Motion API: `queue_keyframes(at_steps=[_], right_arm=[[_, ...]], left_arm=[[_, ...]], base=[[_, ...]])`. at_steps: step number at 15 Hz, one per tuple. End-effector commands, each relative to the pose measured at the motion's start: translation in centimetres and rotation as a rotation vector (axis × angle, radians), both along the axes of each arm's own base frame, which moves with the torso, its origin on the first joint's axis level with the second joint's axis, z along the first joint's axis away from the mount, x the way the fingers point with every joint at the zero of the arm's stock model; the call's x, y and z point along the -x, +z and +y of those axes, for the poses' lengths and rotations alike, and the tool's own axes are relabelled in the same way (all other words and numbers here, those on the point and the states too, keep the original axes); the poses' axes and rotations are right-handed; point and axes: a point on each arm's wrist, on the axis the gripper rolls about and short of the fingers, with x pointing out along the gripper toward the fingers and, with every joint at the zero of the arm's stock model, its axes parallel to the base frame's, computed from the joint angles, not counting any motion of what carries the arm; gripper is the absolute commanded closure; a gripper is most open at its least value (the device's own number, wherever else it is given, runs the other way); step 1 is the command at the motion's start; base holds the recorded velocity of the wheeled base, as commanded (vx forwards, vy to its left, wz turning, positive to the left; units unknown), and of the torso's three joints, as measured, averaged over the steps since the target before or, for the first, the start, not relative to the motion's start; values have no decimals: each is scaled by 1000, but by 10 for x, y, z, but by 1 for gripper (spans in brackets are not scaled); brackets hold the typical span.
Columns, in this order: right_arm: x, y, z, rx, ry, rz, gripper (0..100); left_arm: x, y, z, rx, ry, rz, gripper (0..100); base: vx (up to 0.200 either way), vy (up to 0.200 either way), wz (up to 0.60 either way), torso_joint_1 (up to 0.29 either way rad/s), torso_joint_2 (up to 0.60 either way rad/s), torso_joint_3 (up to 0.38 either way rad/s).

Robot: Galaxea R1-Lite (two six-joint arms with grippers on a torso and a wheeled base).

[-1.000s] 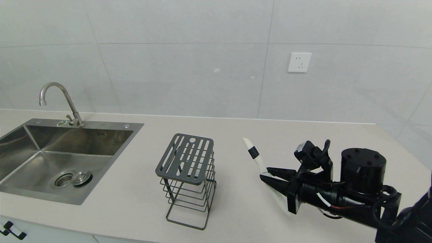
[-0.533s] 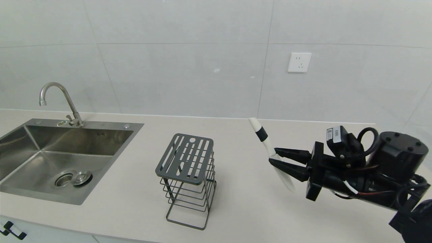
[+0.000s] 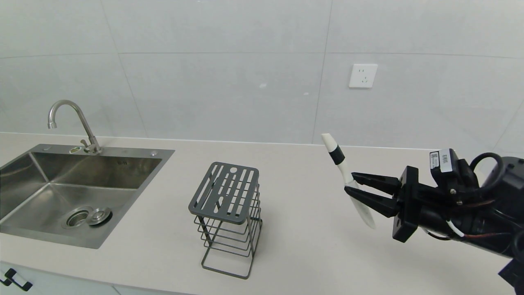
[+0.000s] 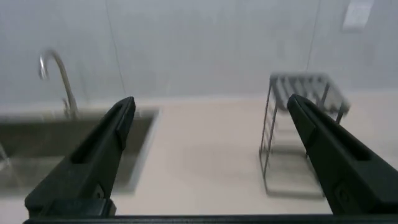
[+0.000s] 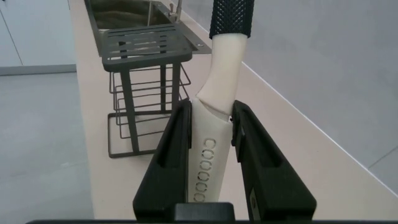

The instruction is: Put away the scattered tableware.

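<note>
My right gripper is shut on a white knife with a black band on its handle, held in the air above the right part of the counter. The handle points up and back, the perforated blade down between the fingers. A dark wire knife rack with a slotted top stands mid-counter, to the left of the knife; the rack lies beyond the blade in the right wrist view. My left gripper is open with nothing between its fingers, facing the counter with the rack ahead.
A steel sink with a curved tap is set into the counter's left end. A wall socket sits on the tiled wall behind. Bare counter lies between the rack and my right arm.
My right gripper has carried the knife higher up and to the right. The rack and sink have stayed put.
</note>
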Motion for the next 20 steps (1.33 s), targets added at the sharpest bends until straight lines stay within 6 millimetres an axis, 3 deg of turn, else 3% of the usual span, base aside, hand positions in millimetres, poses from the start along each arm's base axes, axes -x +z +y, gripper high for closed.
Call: queue_keyframes(at_steps=[1, 5, 7, 9, 12, 14, 17, 20], right_arm=[[2, 5, 1, -7, 7, -19, 100], [7, 12, 0, -19, 54, -44, 100], [7, 12, 0, -20, 59, -47, 100], [7, 13, 0, -26, 62, -61, 100], [4, 5, 6, -18, 77, -32, 100], [6, 6, 16, -29, 120, -45, 100], [8, 6, 16, -30, 122, -49, 100], [11, 9, 15, -33, 120, -58, 100]], left_arm=[[0, 16, 1, -3, -116, 34, 0], [-23, 18, -4, -59, -523, 216, 0], [-33, 23, -7, -76, -627, 279, 0], [-43, 27, -10, -81, -673, 320, 0], [-92, 42, -23, -81, -751, 433, 0], [-114, 47, -34, -104, -816, 432, 0], [-145, 54, -56, -203, -887, 341, 0], [-156, 50, -67, -225, -932, 347, 0]], base=[[0, 0, 0, 0, 0, 0], [0, 0, 0, 0, 0, 0], [0, 0, 0, 0, 0, 0], [0, 0, 0, 0, 0, 0], [0, 0, 0, 0, 0, 0], [0, 0, 0, 0, 0, 0], [0, 0, 0, 0, 0, 0], [0, 0, 0, 0, 0, 0]])
